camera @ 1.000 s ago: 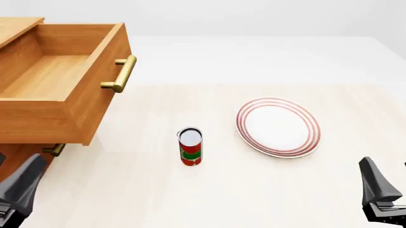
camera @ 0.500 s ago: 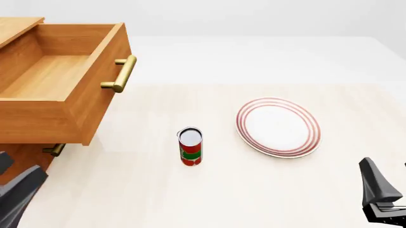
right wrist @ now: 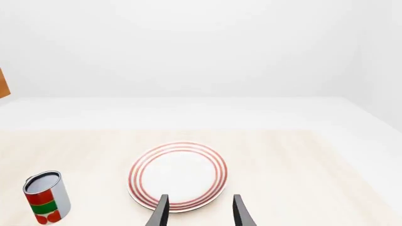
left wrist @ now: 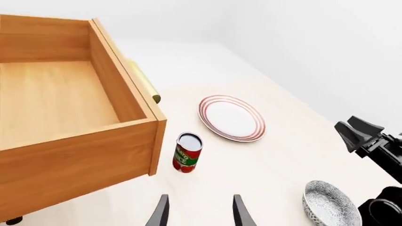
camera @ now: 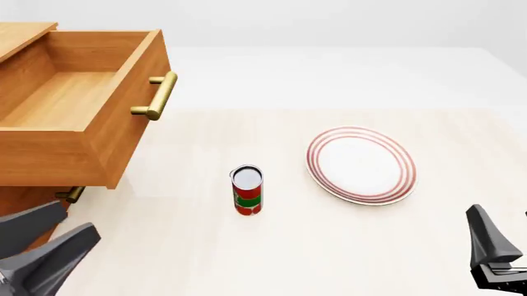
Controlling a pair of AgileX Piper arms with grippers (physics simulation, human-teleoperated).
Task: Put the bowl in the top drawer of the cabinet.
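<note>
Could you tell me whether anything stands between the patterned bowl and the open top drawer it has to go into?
The red tomato can stands on the table between the white, grey-blue patterned bowl and the open orange-brown wooden top drawer, close to the drawer's front. A lifted path would likely clear it.

Bright, even, diffuse light all round; shadows under the can (camera: 247, 191) and plate (camera: 361, 165) faint and soft; no glare; everything sharp, undistorted.
</note>
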